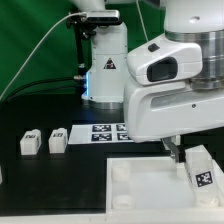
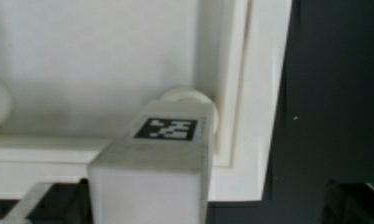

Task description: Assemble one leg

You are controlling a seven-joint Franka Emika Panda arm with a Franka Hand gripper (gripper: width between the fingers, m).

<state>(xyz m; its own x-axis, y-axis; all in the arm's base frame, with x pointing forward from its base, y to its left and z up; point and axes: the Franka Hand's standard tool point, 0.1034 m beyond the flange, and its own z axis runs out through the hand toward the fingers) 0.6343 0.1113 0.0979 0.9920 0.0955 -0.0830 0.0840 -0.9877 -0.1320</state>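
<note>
A leg (image 1: 203, 172), a small white block with a black-and-white tag, stands on the near right corner of the large white panel (image 1: 140, 185), in the exterior view's right. My gripper (image 1: 192, 162) is around it. One dark finger (image 1: 176, 154) shows just left of the leg and the other is hidden. In the wrist view the leg (image 2: 152, 165) rises between the dark fingertips (image 2: 42, 203). It sits close to one fingertip, with a wide gap to the other. The gripper (image 2: 205, 208) looks open. The panel (image 2: 95, 60) lies behind the leg.
Two more white legs (image 1: 30, 142) (image 1: 58, 140) lie on the black table at the exterior view's left. The marker board (image 1: 108, 131) lies behind the panel. The robot's white base (image 1: 105, 70) stands at the back.
</note>
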